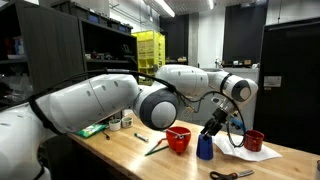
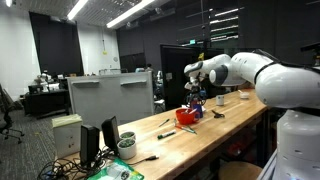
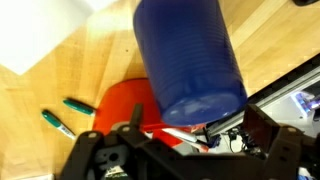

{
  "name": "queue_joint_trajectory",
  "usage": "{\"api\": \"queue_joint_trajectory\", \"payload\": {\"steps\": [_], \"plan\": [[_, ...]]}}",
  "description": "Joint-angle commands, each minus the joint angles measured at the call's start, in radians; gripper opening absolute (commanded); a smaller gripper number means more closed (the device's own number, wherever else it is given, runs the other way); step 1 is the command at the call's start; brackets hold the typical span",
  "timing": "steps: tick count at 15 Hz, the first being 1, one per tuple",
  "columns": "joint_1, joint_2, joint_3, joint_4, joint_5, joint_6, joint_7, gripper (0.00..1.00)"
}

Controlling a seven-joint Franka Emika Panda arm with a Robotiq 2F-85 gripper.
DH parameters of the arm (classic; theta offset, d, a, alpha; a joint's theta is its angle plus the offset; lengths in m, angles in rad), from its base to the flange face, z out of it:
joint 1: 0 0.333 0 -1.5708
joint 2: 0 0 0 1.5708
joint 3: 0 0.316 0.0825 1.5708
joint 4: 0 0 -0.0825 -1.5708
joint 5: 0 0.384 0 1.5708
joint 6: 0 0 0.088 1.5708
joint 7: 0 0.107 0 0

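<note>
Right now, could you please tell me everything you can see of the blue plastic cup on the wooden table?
The blue plastic cup is a plain, opaque, ribbed cylinder, slightly tapered, with no markings. It stands upside down on the light wooden tabletop, close beside the red bowl; whether they touch is unclear. The black gripper hangs just above its top, jaws spread open, and seems not to grip it.

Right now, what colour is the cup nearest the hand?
The cup is blue, clearest in wrist view.
</note>
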Motion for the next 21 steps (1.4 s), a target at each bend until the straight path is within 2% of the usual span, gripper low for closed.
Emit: {"api": "queue_joint_trajectory", "payload": {"steps": [1, 4, 5, 8, 15, 21], "plan": [[0.03, 0.057, -0.003, 0.175, -0.089, 0.009, -0.008, 1.0], [0.051, 0.069, -0.007, 0.239, -0.15, 0.02, -0.026, 1.0], [0.058, 0.01, -0.011, 0.144, -0.17, 0.073, -0.042, 1.0], [0.074, 0.01, -0.021, 0.155, -0.218, 0.145, -0.065, 1.0], [0.122, 0.012, -0.07, 0.154, -0.328, 0.397, -0.105, 1.0], [0.145, 0.01, -0.085, 0.154, -0.365, 0.543, -0.175, 1.0]]}}
